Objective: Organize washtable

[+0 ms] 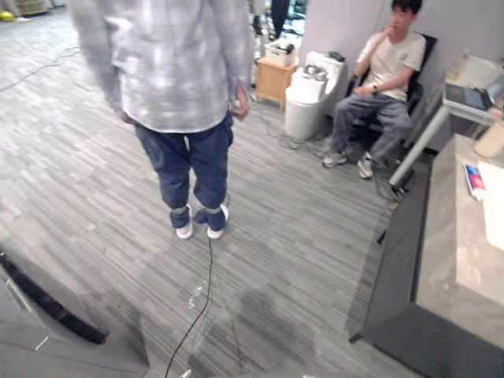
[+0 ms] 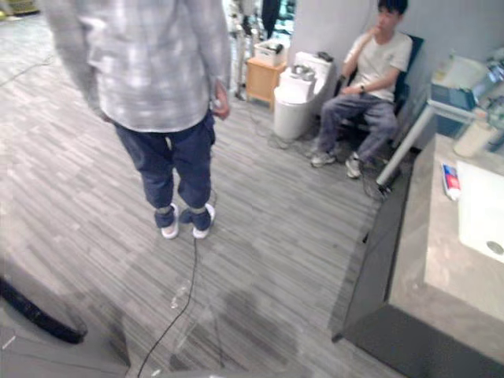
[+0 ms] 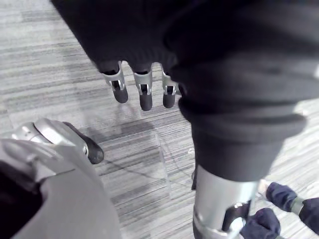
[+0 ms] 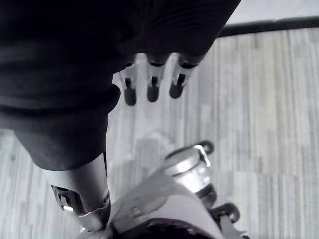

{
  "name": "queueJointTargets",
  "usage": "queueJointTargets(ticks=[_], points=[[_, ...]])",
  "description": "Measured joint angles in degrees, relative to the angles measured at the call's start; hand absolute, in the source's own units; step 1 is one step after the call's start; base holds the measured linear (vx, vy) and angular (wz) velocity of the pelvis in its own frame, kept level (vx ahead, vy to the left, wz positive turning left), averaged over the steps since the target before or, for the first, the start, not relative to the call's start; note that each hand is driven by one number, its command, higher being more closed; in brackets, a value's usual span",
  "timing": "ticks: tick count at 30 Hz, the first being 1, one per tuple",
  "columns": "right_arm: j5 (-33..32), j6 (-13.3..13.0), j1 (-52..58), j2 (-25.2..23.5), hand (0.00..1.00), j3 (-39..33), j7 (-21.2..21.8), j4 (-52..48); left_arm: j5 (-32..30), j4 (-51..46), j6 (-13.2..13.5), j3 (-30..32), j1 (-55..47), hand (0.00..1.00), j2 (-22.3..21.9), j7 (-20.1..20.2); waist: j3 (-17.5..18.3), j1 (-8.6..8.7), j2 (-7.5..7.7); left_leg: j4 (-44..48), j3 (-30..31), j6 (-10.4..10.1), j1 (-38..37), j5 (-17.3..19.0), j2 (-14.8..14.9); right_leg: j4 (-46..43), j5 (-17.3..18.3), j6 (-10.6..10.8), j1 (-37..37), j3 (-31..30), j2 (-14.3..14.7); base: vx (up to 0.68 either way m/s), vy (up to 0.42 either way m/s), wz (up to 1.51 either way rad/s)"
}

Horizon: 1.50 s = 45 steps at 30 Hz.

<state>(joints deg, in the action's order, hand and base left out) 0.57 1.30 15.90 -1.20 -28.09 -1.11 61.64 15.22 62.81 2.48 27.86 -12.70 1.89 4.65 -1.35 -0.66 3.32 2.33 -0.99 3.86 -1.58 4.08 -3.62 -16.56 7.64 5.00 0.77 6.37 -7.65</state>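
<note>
The left hand (image 3: 145, 97) hangs with its fingers straight and relaxed, holding nothing, and the right hand (image 4: 152, 90) hangs the same way, loose and empty. Both are over the grey striped floor (image 1: 299, 236), well apart from the task's things. The stone-coloured surface (image 1: 465, 264) of the washtable stands at the robot's right on a dark base. A red, white and blue tube (image 1: 474, 181) lies on it just beside the white basin (image 2: 479, 209). Farther out, a standing person (image 1: 177, 71) faces away from the robot, and a seated person (image 1: 386, 75) sits beside a white toilet (image 1: 311, 94).
</note>
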Motion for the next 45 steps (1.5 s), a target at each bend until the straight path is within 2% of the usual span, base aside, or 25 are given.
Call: queueJointTargets(ticks=[3,6,10,16,20,21,27,31,35,38,41,42,43,44,45], points=[[-0.1,-0.5,-0.2,0.4,0.0,-0.1,0.0,0.2,1.2,0.2,0.0,1.4,0.1,0.0,-1.0,-0.1,0.2,-0.23,-0.63,-0.2,0.6,-1.4,0.0,-1.0,0.8,1.2,0.0,0.0,1.6,1.9,0.6,0.04,-0.142,0.45],[-1.0,-1.0,-0.6,0.5,0.0,-0.2,0.1,0.7,2.2,1.2,0.2,1.2,0.1,0.0,-1.1,0.0,0.5,-0.28,-0.84,-0.8,1.9,-1.7,-0.3,-1.9,0.7,2.1,0.0,0.0,2.6,2.6,0.7,0.04,-0.069,0.29],[-2.7,-1.4,-1.2,0.9,0.0,-0.4,0.5,3.1,1.2,2.9,0.3,-1.8,0.4,0.0,0.5,0.0,1.0,-0.07,-0.79,-8.2,1.9,-1.9,-2.9,-6.1,0.6,5.2,-0.2,-0.4,3.1,1.6,1.0,0.0,-0.053,-0.05],[-4.5,-1.4,-2.0,1.8,0.0,-0.1,1.1,5.0,-0.1,3.6,0.3,-6.2,0.5,0.0,2.3,0.1,0.9,0.35,-1.12,-8.2,1.6,-1.9,-3.5,-6.9,0.3,6.9,-0.4,-0.6,4.3,1.1,1.3,-0.07,-0.043,-0.06],[-4.5,-1.4,-2.6,2.6,0.0,1.6,1.1,5.3,-0.1,4.0,0.3,-8.2,0.4,0.0,2.9,-0.1,0.5,1.57,-0.78,-8.2,1.5,-2.6,-3.1,-7.5,0.4,9.3,0.3,-0.6,4.9,1.1,1.5,-0.11,-0.043,0.01],[-4.4,-1.5,-5.3,3.5,0.0,4.4,0.2,7.8,-0.1,4.7,0.5,-11.8,1.4,0.0,4.0,-0.1,-2.2,2.88,-0.88,-8.2,-1.4,-1.6,-4.7,-7.1,-0.4,12.8,0.3,0.1,7.7,0.0,1.1,0.0,0.0,0.0],[-4.5,-1.5,-5.3,3.6,0.0,5.1,0.1,7.7,0.0,4.7,0.5,-11.7,1.4,0.0,4.0,-0.2,-2.4,2.89,-0.98,-8.2,-1.5,-1.8,-4.8,-7.0,-0.4,12.7,0.3,0.1,7.7,0.0,1.1,0.0,0.0,0.0],[-4.5,-2.5,-5.7,4.2,0.0,8.3,0.1,7.1,1.1,4.5,0.6,-9.9,1.4,0.0,3.9,-2.3,-2.5,2.89,-0.86,-8.2,-1.7,-1.5,-4.6,-7.1,-0.4,12.6,0.3,0.1,7.6,-0.1,1.1,0.0,0.0,-0.01],[-4.5,-3.0,-7.6,4.5,0.0,11.2,0.1,5.9,3.4,3.5,0.6,-3.7,1.5,0.0,2.3,-5.3,-3.1,2.79,-0.47,-8.2,-2.4,-1.7,-2.4,-6.8,-0.3,12.5,0.5,-0.2,5.5,-0.2,1.0,-0.02,-0.005,-0.07],[-4.4,-3.4,-8.3,3.9,0.0,11.9,0.2,4.4,5.2,2.0,0.6,0.2,1.4,0.0,1.6,-7.3,-4.2,2.46,0.08,-8.2,-3.9,-0.7,-2.0,-6.1,-0.5,12.3,0.7,0.1,5.0,-0.2,0.5,0.0,0.012,-0.04],[-4.4,-3.4,-8.8,3.5,0.0,12.2,0.1,4.3,5.4,0.7,0.6,3.2,1.6,0.0,1.6,-7.7,-4.9,1.57,1.25,-8.1,-4.3,0.1,-2.0,-5.3,-1.2,11.5,1.0,1.2,5.0,-0.2,-0.8,0.09,0.045,-0.03],[-4.5,-3.4,-8.8,2.6,0.0,12.1,0.1,4.2,5.3,0.2,0.7,4.2,1.8,0.0,1.6,-7.7,-5.1,1.32,2.28,-8.0,-5.9,0.3,-2.1,-4.5,-1.5,10.8,1.3,1.8,5.0,0.1,-1.6,0.13,0.076,0.25],[-4.5,-3.4,-8.4,1.8,0.0,11.4,0.0,3.2,4.8,-0.1,0.6,4.2,2.5,0.0,1.5,-7.9,-6.0,1.36,3.43,-5.1,-9.4,0.5,-1.7,-1.3,-1.3,6.9,2.1,3.0,4.3,1.6,-3.2,0.17,0.071,0.3],[-4.5,-3.3,-8.2,1.9,0.0,10.9,0.0,2.3,4.7,-0.2,0.6,4.1,3.0,0.0,1.1,-7.9,-6.7,1.19,2.87,-3.1,-10.1,0.7,-1.2,0.0,-0.8,3.3,2.1,3.1,3.0,1.6,-3.4,0.16,0.096,0.23],[-4.5,-3.3,-7.7,2.5,0.0,10.6,0.0,0.0,3.5,-0.4,0.6,4.0,4.1,0.0,-0.1,-7.9,-7.8,0.94,1.14,1.2,-10.3,1.1,-0.5,2.8,0.6,-7.8,1.4,2.9,-1.6,1.1,-3.5,0.12,0.096,0.05]])
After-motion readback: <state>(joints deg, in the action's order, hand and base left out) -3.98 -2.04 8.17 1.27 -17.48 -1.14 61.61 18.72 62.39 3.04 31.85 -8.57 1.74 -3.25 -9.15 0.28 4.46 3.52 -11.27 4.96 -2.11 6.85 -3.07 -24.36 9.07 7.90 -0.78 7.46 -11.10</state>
